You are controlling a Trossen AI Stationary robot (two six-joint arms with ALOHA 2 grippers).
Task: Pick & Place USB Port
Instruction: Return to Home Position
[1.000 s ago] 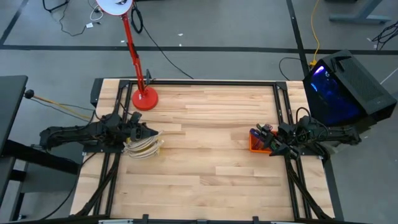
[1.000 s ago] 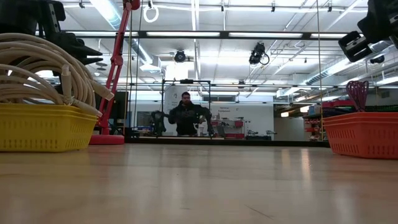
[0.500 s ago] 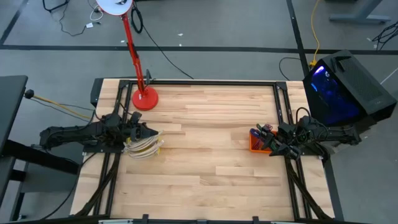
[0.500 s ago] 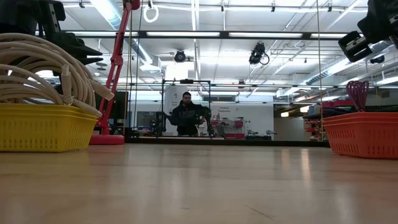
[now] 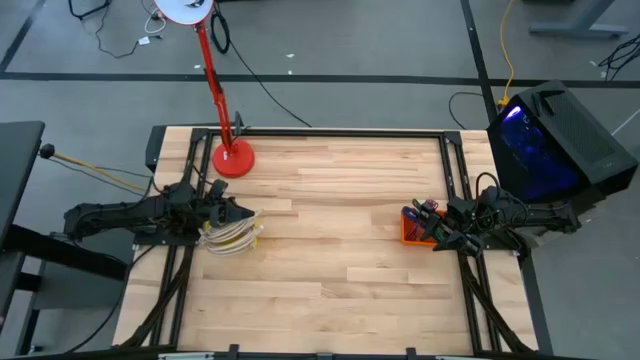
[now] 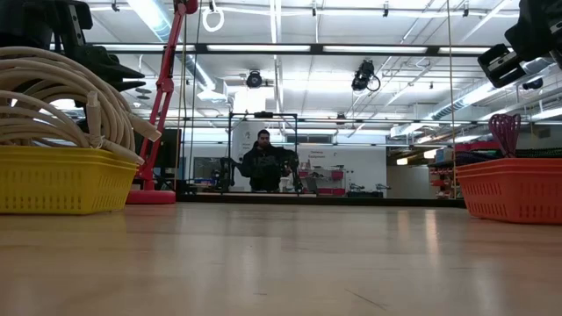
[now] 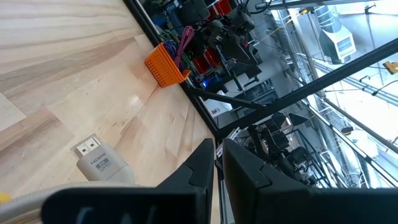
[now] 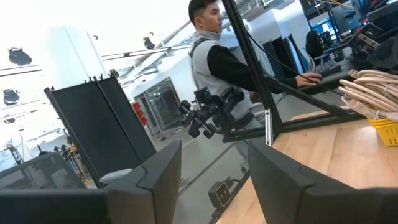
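A yellow basket holding coiled cream cables stands at the table's left. One cable's plug sticks out above the basket's rim. An orange basket with purple and dark cables stands at the right. I cannot make out the USB port in any view. My left gripper hovers level over the yellow basket, shut on nothing. My right gripper hovers above the orange basket, open, with nothing between its fingers.
A red desk lamp stands with its base at the far left of the table. Black frame rails run along the table's edges. Bare wood lies between the two baskets. A person sits beyond the table.
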